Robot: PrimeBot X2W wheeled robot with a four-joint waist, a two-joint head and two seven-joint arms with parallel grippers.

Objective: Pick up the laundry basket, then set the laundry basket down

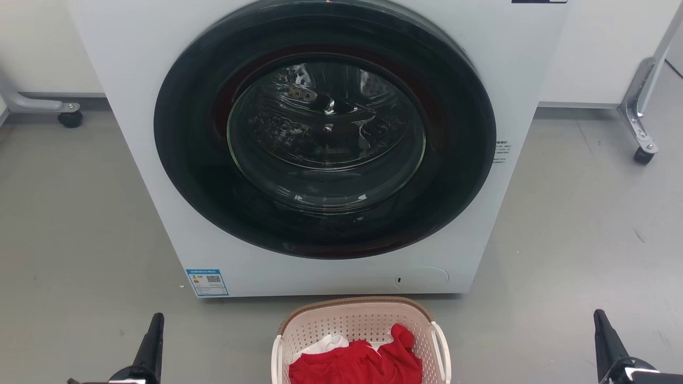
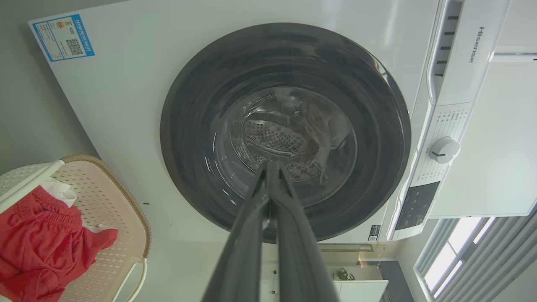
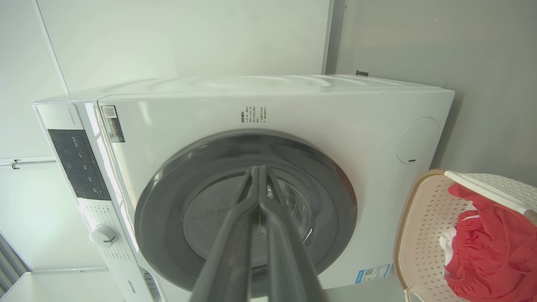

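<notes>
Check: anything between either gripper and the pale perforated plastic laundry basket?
Nothing visible. Only bare grey floor lies between the left gripper, the right gripper and the pale pinkish-white perforated plastic laundry basket. The white front-loading washing machine stands behind the basket's far rim, outside either path.

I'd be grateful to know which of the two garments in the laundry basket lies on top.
The red garment: it spreads over the white garment, which peeks out from under its far edge in the laundry basket.
</notes>
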